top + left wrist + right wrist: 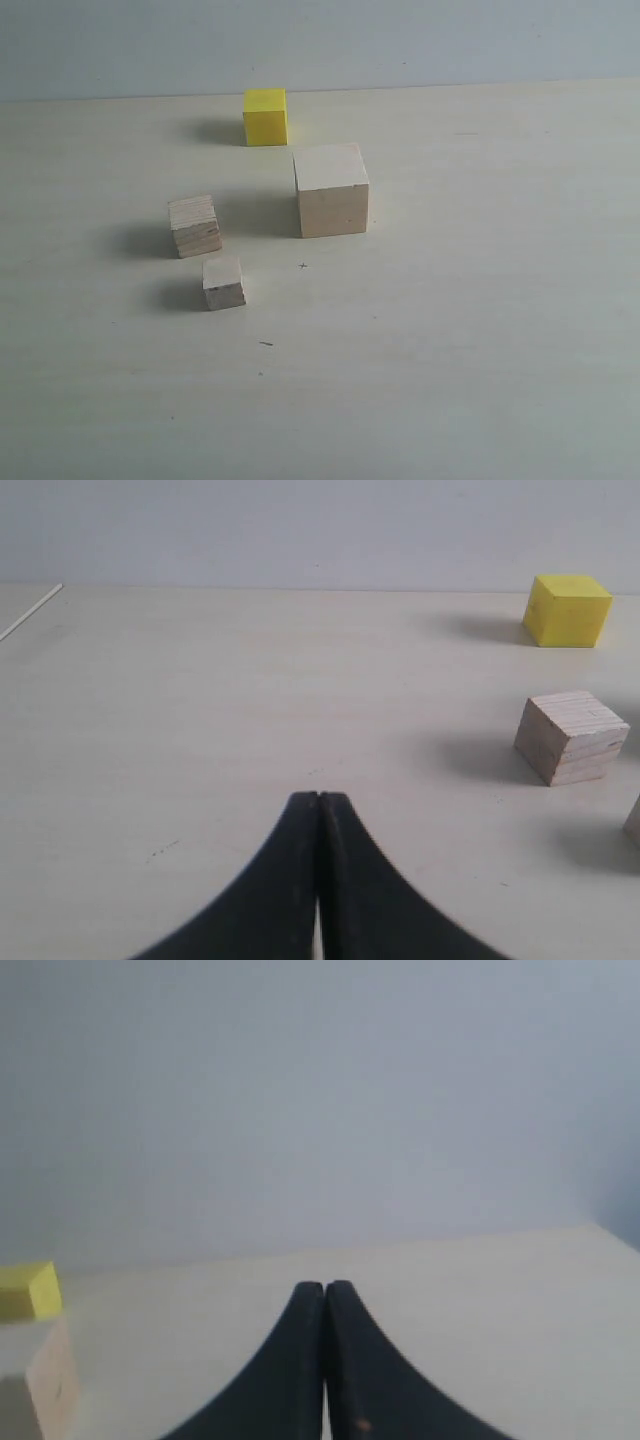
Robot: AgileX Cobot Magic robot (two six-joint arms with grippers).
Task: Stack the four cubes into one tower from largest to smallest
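Note:
Four cubes stand apart on the pale table. The large pale wood cube [331, 189] sits near the middle, with the bright yellow cube [265, 116] behind it to the left. The layered plywood cube [195, 225] is left of the large one, and the smallest pale cube [223, 282] lies just in front of it. No arm shows in the exterior view. My left gripper [319, 798] is shut and empty, with the plywood cube [571, 736] and yellow cube [567, 610] off to one side. My right gripper [325, 1286] is shut and empty, with the yellow cube [28, 1291] and large cube [40, 1385] at the frame edge.
A grey wall [320, 40] runs along the back edge of the table [480, 330]. A small dark mark [266, 343] lies on the surface in front of the cubes. A table edge line [30, 613] shows in the left wrist view.

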